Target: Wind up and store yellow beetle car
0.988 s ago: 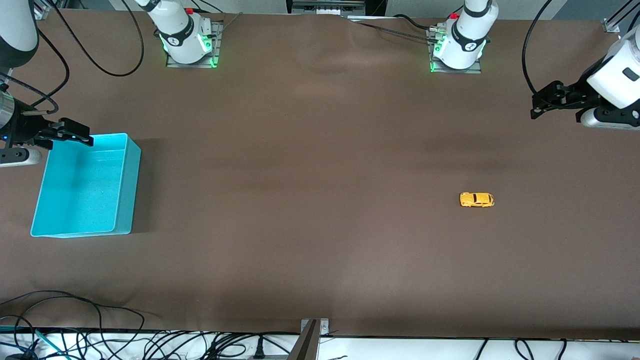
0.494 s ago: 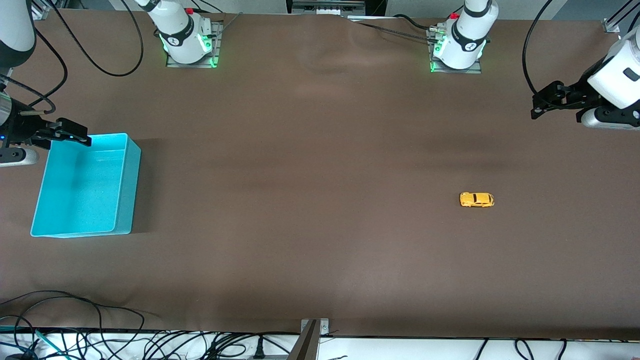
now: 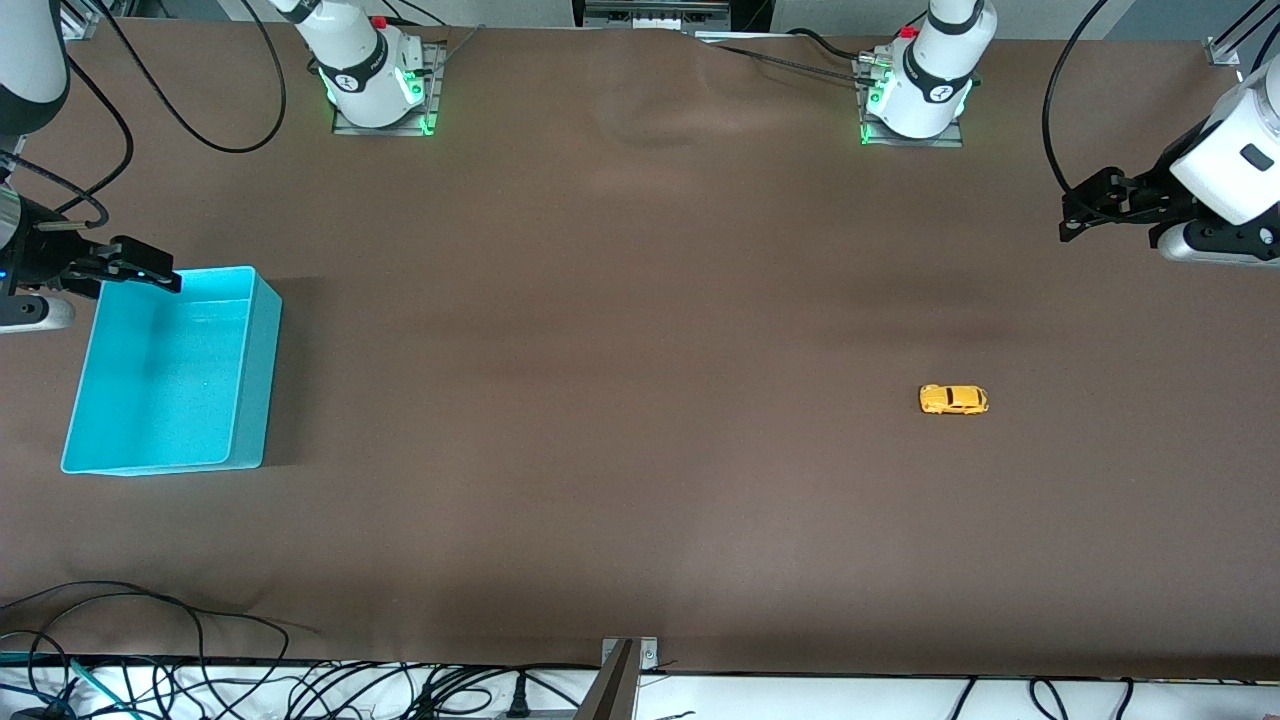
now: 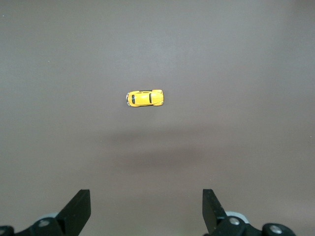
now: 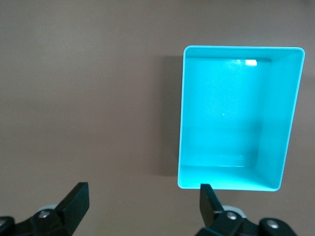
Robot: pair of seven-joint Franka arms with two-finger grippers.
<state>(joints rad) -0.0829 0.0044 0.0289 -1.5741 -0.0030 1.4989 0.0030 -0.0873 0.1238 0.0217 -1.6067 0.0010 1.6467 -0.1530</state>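
Frame left: right gripper point(image 3: 140, 267) hangs over the empty turquoise bin point(image 3: 245, 375), fingers wide apart, holding nothing, apparently waiting. Lower right on the worktop point(image 3: 620, 400): yellow beetle car point(image 3: 953, 399), untouched. Upper right: left gripper point(image 3: 1075, 215), fingers spread, empty, aimed carward.

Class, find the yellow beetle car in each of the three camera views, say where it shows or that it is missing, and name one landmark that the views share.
Front view: the yellow beetle car sits on the brown table, toward the left arm's end.
Left wrist view: the car lies above the middle of the picture, apart from the left tool.
Right wrist view: not in it; only the turquoise bin shows.
Shared landmark: the brown table, in all three views.
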